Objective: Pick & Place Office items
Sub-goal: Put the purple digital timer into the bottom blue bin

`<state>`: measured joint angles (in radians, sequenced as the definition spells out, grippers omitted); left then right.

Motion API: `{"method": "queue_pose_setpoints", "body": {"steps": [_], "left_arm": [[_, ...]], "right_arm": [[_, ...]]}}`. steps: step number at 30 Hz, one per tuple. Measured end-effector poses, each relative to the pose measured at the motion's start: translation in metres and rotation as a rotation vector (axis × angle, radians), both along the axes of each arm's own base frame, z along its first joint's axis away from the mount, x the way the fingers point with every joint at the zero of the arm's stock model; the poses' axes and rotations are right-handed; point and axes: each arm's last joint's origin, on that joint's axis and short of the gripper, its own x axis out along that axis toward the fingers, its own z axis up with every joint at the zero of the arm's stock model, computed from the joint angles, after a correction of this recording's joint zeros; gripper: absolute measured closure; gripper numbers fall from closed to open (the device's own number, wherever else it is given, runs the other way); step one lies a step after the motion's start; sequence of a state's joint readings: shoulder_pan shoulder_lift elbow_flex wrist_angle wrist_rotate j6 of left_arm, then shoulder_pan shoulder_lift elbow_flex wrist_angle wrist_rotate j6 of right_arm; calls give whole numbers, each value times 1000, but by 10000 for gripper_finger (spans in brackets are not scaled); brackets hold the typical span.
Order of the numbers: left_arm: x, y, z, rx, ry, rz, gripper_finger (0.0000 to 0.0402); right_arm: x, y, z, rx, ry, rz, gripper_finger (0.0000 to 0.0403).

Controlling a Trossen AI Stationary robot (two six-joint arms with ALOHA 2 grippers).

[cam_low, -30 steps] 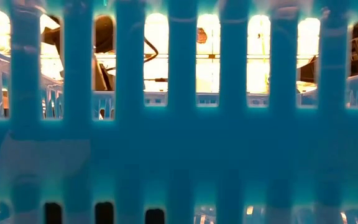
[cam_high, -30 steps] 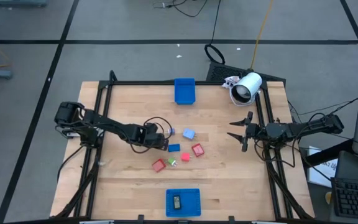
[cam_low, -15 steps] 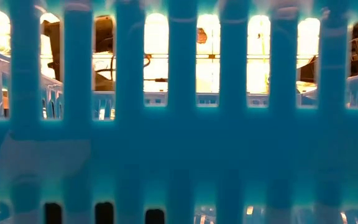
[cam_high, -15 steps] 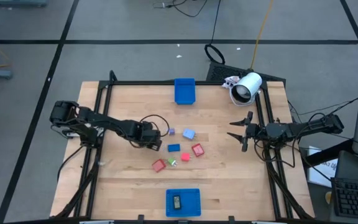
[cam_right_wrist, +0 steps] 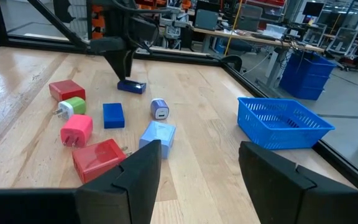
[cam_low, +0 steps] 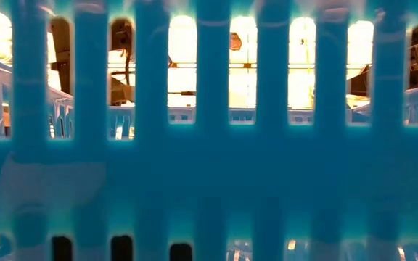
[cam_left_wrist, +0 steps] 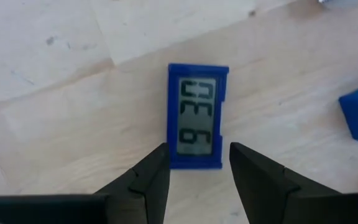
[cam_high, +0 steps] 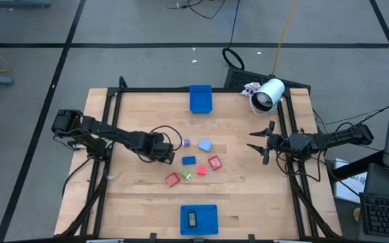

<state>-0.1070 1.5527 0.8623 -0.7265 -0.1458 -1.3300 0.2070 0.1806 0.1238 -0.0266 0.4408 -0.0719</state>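
Left wrist view is showing the left gripper (cam_left_wrist: 194,163) holding a small blue plastic rectangular clock with a grey digit display (cam_left_wrist: 197,116), just above the wooden desk (cam_left_wrist: 55,81); light, rigid, likely slick, so pinching its long edges seems best

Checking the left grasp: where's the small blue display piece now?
The display piece is held just above the table by the left end effector, left of the item cluster; in the right wrist view, near the purple charger.
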Motion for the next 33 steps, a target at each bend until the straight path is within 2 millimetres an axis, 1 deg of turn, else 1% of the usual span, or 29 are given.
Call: {"method": "queue_pose_setpoints", "body": {"steps": [5,9,13,21,23,27,30,33], "left_arm": [[2,1,-2,30,-8,5,236],[7,0,-8,36,-10,-43,236],[8,0,-11,34,3,-34,236],[7,0,-11,41,18,-48,233],[7,0,-11,40,17,-48,222],[7,1,-11,32,19,-57,180],[7,4,-11,0,23,-77,153],[8,7,-11,-39,24,-91,133]], "right_arm": [[0,0,0,0,0,0,196],[0,0,0,0,0,0,199],[0,0,0,0,1,0,196],[1,0,-1,-2,9,0,199],[1,0,-1,-2,9,-1,198],[1,0,-1,-2,10,0,195],[1,0,-1,-2,10,0,196],[1,0,-1,-2,10,0,199]]}}
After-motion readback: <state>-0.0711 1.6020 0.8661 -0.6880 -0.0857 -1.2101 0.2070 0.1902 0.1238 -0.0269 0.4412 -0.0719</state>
